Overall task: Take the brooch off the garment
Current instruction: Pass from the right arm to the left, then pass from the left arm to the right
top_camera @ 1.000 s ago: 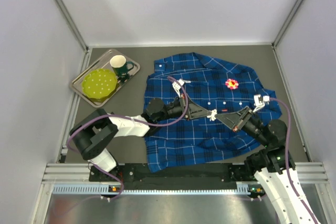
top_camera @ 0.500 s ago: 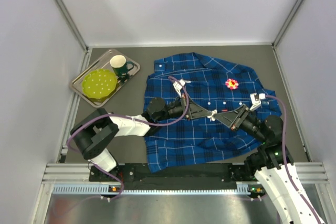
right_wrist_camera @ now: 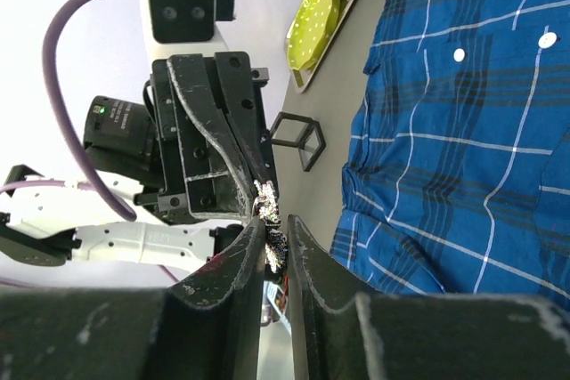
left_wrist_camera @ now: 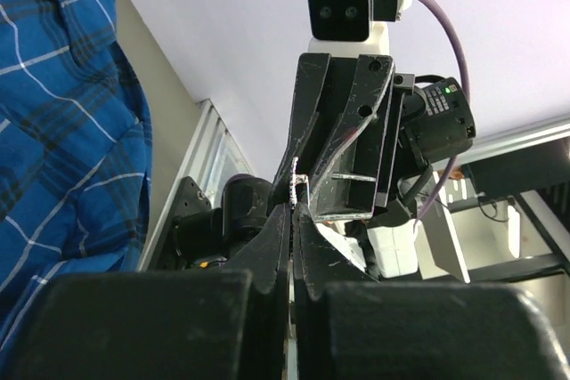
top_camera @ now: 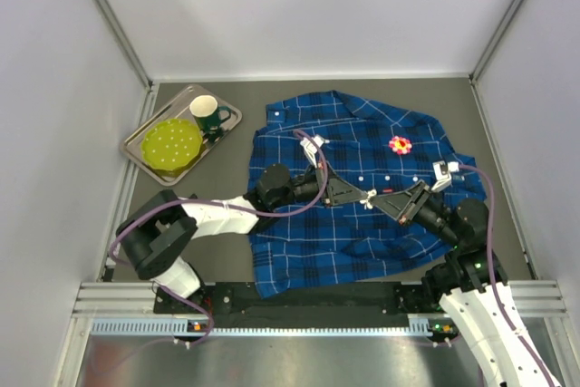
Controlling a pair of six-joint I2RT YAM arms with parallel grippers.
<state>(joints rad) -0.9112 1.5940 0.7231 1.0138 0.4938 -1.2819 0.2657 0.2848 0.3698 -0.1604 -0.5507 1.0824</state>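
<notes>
Brooch (right_wrist_camera: 267,204) at left end effector (top_camera: 365,198) tip, right end effector (right_wrist_camera: 274,222) opposite — over garment (top_camera: 344,242)

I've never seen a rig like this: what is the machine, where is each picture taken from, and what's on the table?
Two robot arms are bolted at the table's near edge, each ending in a two-finger gripper. The wide picture looks down from above; the other two come from a camera on each wrist, showing its own fingers and the other arm. On the table lie a blue plaid shirt bearing a pink flower ornament, and a metal tray holding a green mug and a yellow-green dish. The left gripper and right gripper meet tip to tip over the shirt. The left is shut on a small glittery piece; the right's fingers flank it, pinching or not, I cannot tell.
</notes>
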